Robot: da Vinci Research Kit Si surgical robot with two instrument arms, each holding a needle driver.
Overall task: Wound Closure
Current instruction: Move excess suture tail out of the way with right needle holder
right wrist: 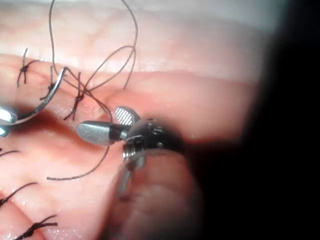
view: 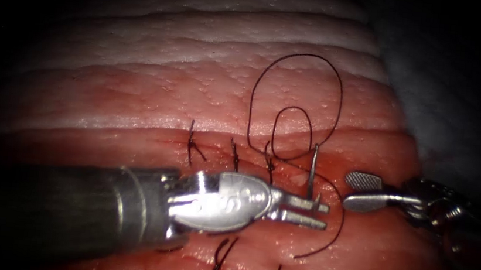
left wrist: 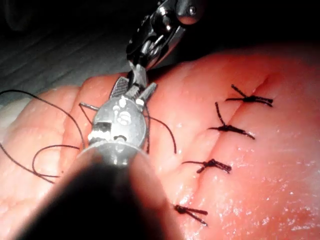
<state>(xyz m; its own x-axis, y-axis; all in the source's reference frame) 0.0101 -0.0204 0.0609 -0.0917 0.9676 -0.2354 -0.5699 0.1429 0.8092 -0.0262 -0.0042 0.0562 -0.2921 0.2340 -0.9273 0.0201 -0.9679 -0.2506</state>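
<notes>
My left tool's jaws (view: 318,213) come in from the left and are shut on the curved needle (view: 312,171) near one of its ends. The needle stands up from the jaws, and I see no part of it in the tissue (view: 156,91). It arcs beside the tied stitches in the right wrist view (right wrist: 45,100). My right tool (view: 359,190) sits just right of the needle, open and holding nothing (right wrist: 102,122). Dark thread (view: 302,54) lies in two loops on the tissue above the needle, and a tail curves below the left jaws.
Three tied stitches (view: 234,155) cross the cut left of the needle. A second row of knotted stitches (view: 220,256) lies nearer the camera (left wrist: 225,129). Red fluid (view: 367,159) wets the tissue around the cut. The tissue's edge drops off at the far right.
</notes>
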